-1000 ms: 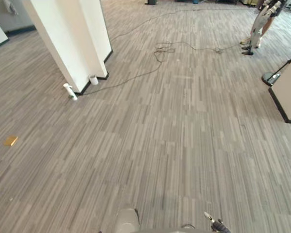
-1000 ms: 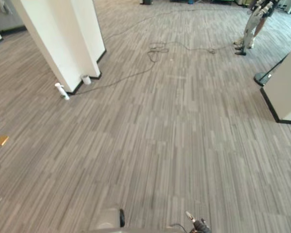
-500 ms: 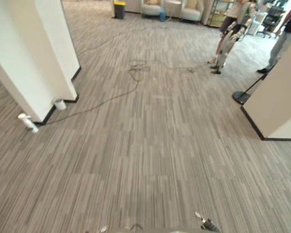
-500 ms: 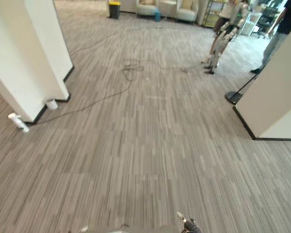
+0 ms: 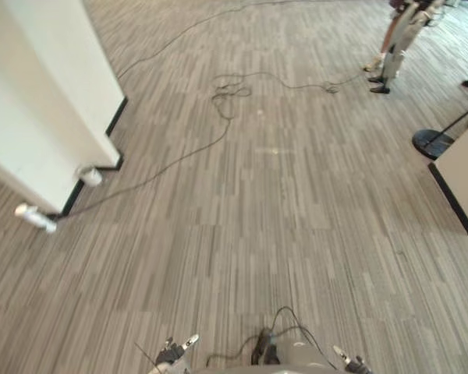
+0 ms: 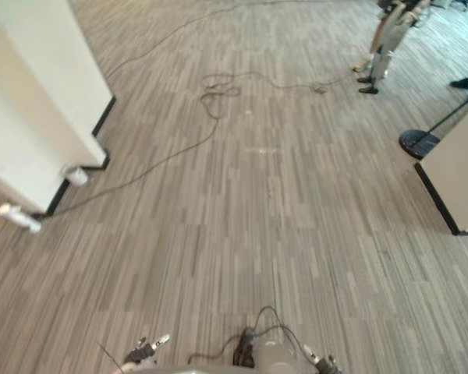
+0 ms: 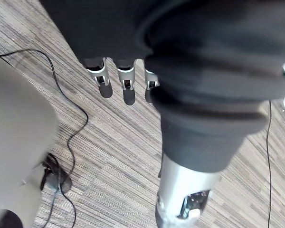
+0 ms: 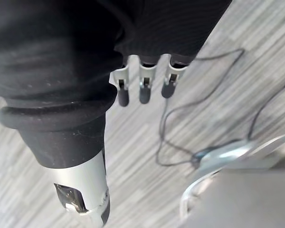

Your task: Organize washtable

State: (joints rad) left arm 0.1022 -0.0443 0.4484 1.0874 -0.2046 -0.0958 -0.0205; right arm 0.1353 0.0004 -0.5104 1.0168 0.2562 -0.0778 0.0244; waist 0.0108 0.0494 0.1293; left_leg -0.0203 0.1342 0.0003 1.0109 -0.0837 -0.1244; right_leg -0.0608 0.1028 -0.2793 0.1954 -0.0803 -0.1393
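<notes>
Washtable: its place cannot be told. One grey striped floor (image 5: 296, 202); one white pillar (image 5: 47, 101), far left; one beige partition (image 5: 464, 175), right; one round black stand base (image 5: 429, 142) just beyond it; one thin cable (image 5: 179, 158) trailing from the pillar's foot; one white bottle (image 5: 35, 218) standing and one white cup (image 5: 89, 176) by that foot. Left hand (image 7: 124, 88) and right hand (image 8: 143, 88) hang at the near edge, fingers straight, holding nothing.

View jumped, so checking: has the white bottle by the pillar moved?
No. The white bottle stands at the same corner of the pillar, near the white roll, as before; the whole view shifted.
</notes>
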